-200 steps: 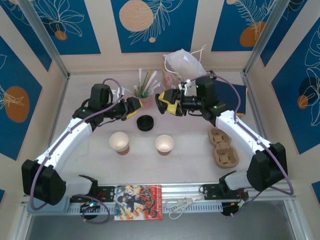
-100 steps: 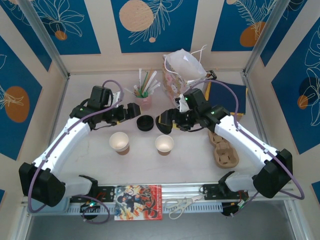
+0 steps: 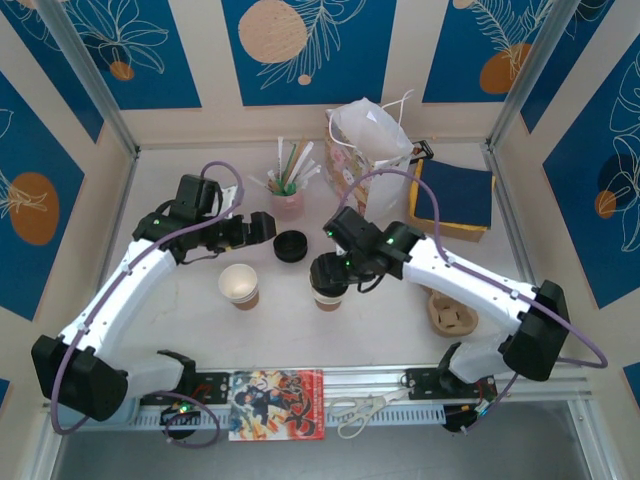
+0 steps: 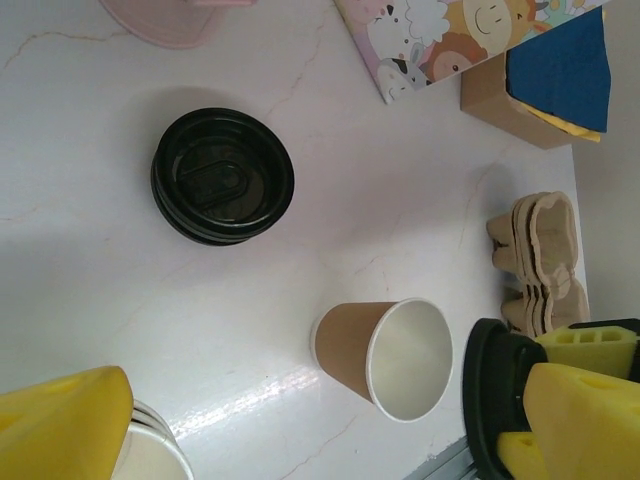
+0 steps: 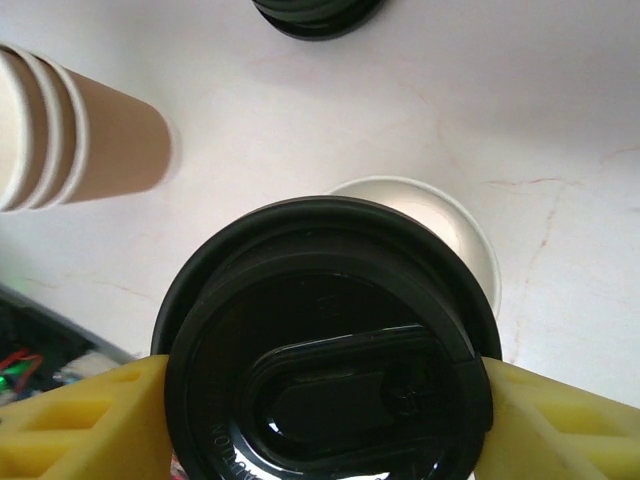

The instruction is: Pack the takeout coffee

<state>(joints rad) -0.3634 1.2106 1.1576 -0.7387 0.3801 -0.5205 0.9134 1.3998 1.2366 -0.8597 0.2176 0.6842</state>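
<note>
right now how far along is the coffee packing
Done: the right claw has a black round plastic lid gripped. In hand: that lid hangs over the brown paper cup, not seated. To do: press it on, then probably load the cup into the moulded pulp cup carrier. The left claw is open, empty.

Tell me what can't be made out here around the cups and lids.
Takeout coffee cup: right wrist view, the black lid in the right gripper covers most of its mouth.
Cup stack: right wrist view, cut by the left edge; count uncertain.
Pink cup: left wrist view, cut by the top edge; contents unseen.
Lid stack: left wrist view, seen from above; count unclear.
</note>
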